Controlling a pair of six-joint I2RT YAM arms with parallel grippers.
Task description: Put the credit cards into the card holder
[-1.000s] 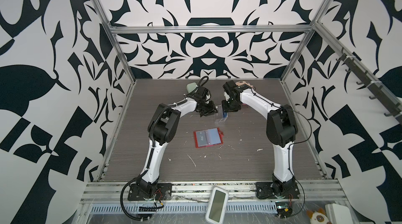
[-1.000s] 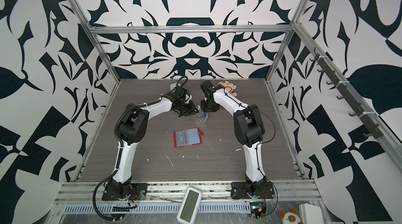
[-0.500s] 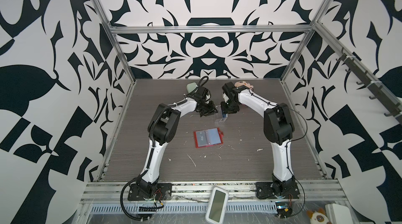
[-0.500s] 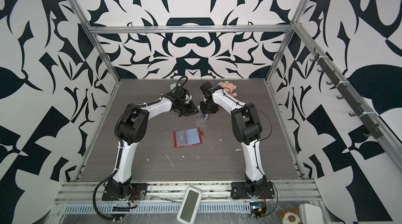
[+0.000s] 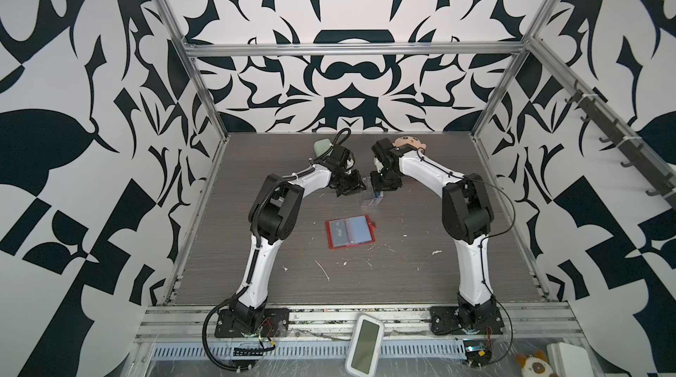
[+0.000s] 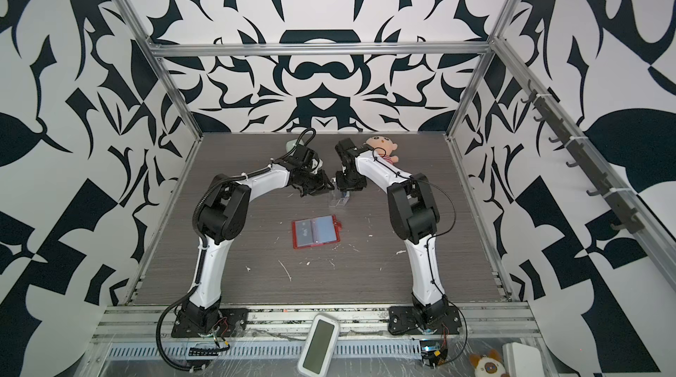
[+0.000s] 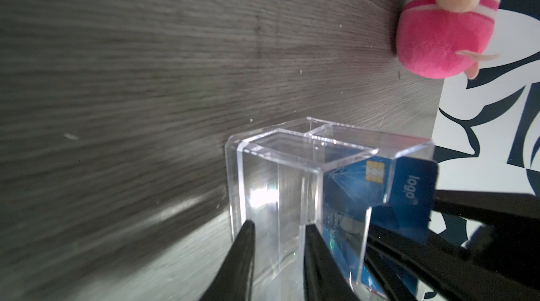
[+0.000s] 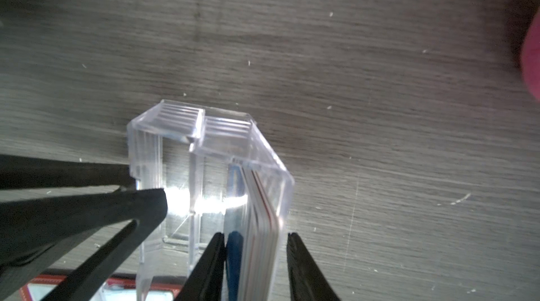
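Nearest the camera head, a white rounded handheld device with a greenish screen (image 5: 364,347) lies on the metal front rail. Beyond it, on the grey wood-grain table (image 5: 402,276), the red leather-look rectangular card holder (image 5: 349,236) lies open and flat. Its clear plastic sleeves face up and its snap tab points toward the right arm's side. What sits in the sleeves is too small to read. Farther back, between the two arms, sits a small clear acrylic two-compartment box (image 5: 370,200). The left gripper (image 7: 279,226) reaches it from the left side and has its black fingers clamped on the end of the box's empty compartment, one finger on either side of it. The other compartment holds the credit cards on edge. One is a blue credit card with a gold chip and the word "logo" (image 7: 409,197), its end sticking out past the rim, and beside it is a stack of pale-edged cards (image 8: 260,226). The right gripper (image 8: 254,235) straddles that compartment with its fingers partly apart, one touching the blue credit card and the other just outside the clear wall. Whether they are pressing together cannot be told. Near the far wall, a plush doll in pink striped clothes (image 5: 408,142) lies behind the right arm's wrist. A pale green oblong case (image 5: 322,146) lies behind the left arm's wrist.
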